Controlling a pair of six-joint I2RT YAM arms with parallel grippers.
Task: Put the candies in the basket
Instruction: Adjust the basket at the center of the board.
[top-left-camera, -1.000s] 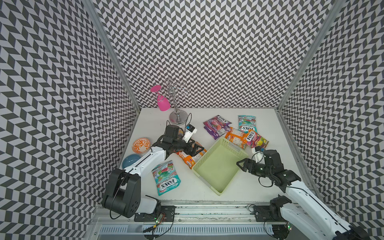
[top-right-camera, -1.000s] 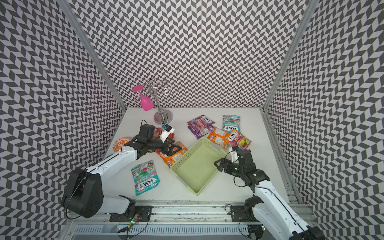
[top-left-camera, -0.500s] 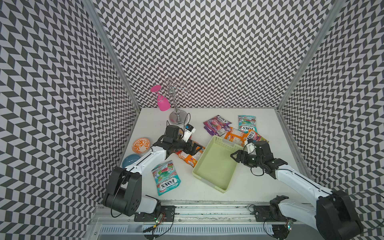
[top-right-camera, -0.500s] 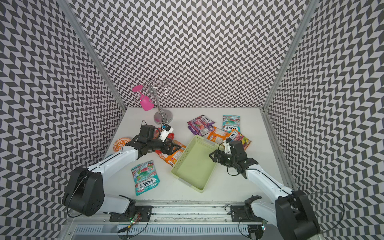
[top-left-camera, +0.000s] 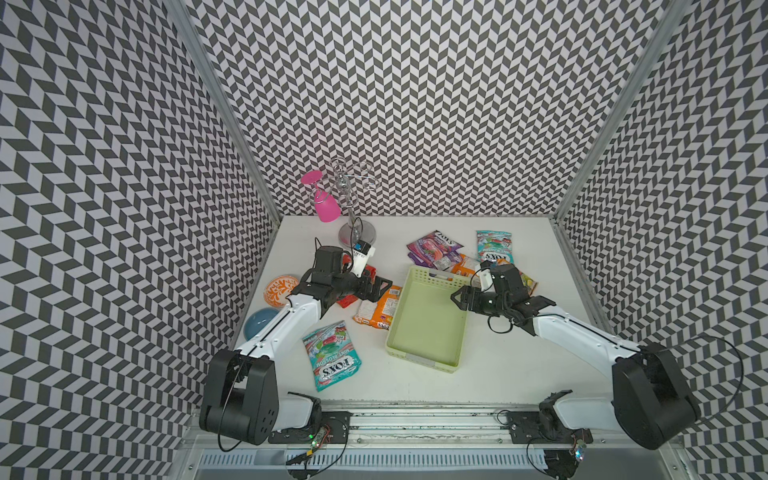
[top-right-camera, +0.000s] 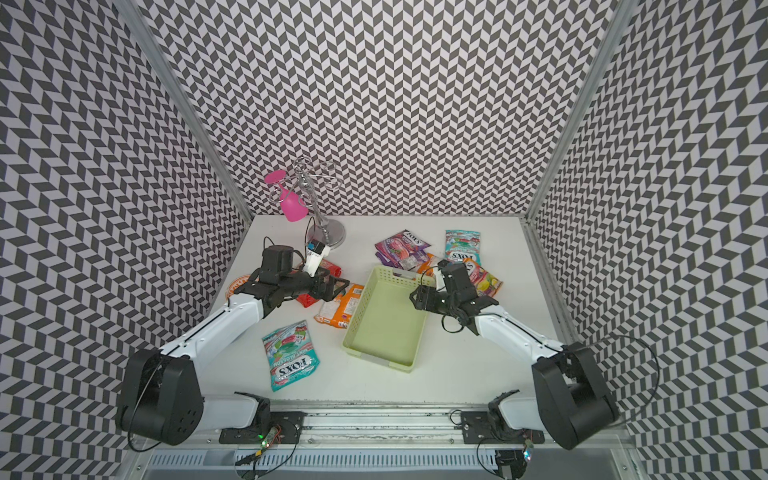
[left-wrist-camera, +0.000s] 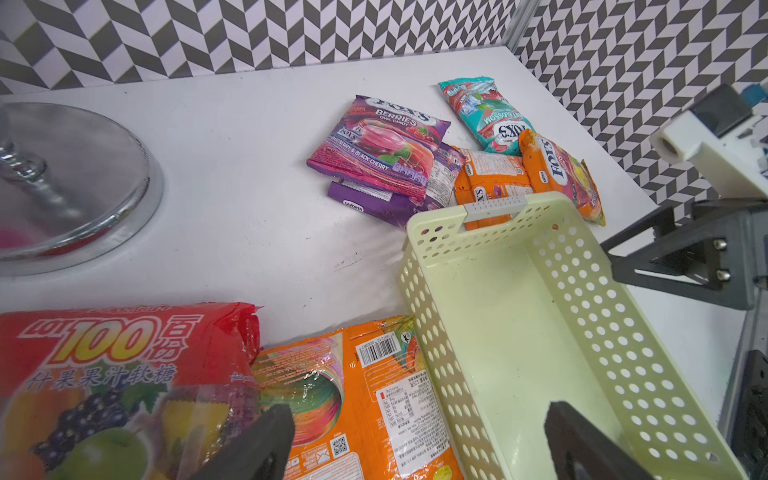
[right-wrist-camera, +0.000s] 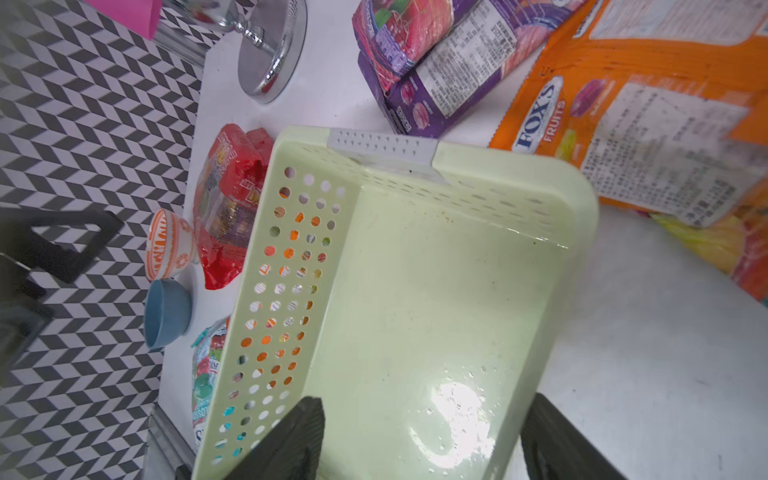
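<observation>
The basket (top-left-camera: 428, 328) sits mid-frame on the surface (top-left-camera: 519, 365). Both claws gape wide. The left claw (top-left-camera: 385, 288) hangs over the orange bag (top-left-camera: 376, 309) at the basket's left wall, and the right claw (top-left-camera: 456, 297) is at its right rim. Other candies (top-left-camera: 434, 249) lie outside, above it.

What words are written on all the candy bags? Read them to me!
"FOX'S BERRIES" on the purple bag.
"FOX'S FRUITS" on the orange bag beside it.
"FOX'S MINT BLOSSOM" on the front teal bag.
"100" on the red bag.
Small print on the bags' backs: too small to read.
</observation>
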